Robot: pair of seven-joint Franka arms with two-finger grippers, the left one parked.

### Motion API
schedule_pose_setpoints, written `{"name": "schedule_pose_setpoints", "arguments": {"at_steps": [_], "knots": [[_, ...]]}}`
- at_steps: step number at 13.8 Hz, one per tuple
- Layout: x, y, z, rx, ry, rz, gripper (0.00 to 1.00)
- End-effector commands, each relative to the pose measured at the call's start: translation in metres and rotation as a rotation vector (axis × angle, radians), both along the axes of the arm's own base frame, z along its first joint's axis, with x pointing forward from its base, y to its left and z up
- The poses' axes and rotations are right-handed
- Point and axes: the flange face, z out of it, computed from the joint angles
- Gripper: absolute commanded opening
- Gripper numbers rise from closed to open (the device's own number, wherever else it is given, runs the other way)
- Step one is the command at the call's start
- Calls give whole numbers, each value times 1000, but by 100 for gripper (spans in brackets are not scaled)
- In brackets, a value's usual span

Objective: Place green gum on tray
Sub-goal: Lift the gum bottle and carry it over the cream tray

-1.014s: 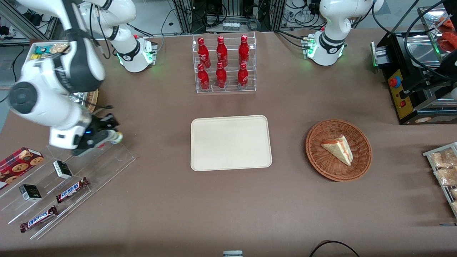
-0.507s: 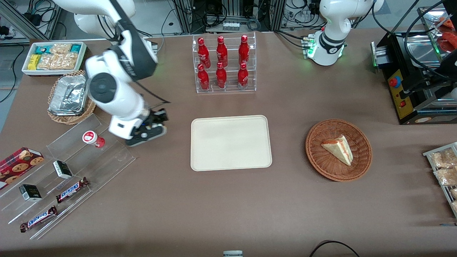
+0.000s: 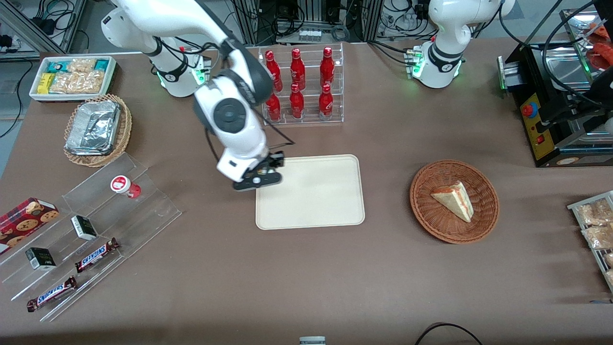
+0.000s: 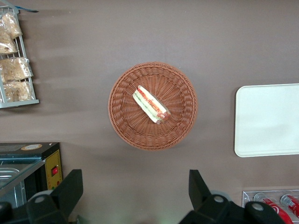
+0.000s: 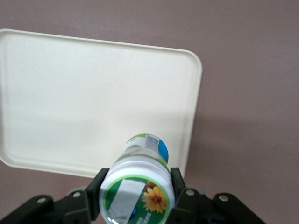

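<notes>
From the front, the green gum cannot be seen: the working arm's wrist covers it and hides the fingertips of the end effector (image 3: 262, 173), which hangs over the tray (image 3: 316, 201) edge. In the right wrist view, the end effector (image 5: 138, 186) is cut off by the frame, and the green gum (image 5: 138, 184) lid's yellow flower is plain to see.

The green gum (image 5: 140, 179), held over the table in the black gripper (image 5: 136, 192), has a white lid ringed in green with a yellow flower and a grey label patch, and a white body with green and blue marks. The tray (image 3: 316, 196) is plain pale beige against the brown table (image 3: 306, 268). Six red bottles (image 3: 298, 85) stand in a clear rack, a reddish-brown wicker basket (image 3: 433, 225) holds a sandwich wedge (image 3: 454, 200) of cream bread with red filling, and a small bottle (image 3: 123, 186) has a red-and-white lid.
</notes>
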Motion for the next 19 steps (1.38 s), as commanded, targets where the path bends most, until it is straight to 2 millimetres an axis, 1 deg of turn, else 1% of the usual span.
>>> {"name": "schedule_pose_setpoints", "arguments": {"at_steps": [1, 3, 7, 8, 10, 16, 17, 18, 19], "knots": [[9, 46, -22, 10, -17, -62, 0], [8, 66, -41, 14, -34, -83, 0], [9, 87, -74, 24, -58, -107, 0], [10, 88, -85, 19, -58, -114, 0], [11, 89, -100, 22, -64, -116, 0], [12, 88, -136, 17, -62, -124, 0], [12, 88, -139, 18, -65, -121, 0], [13, 87, -143, 20, -68, -122, 41], [13, 87, -148, 15, -65, -122, 96]]}}
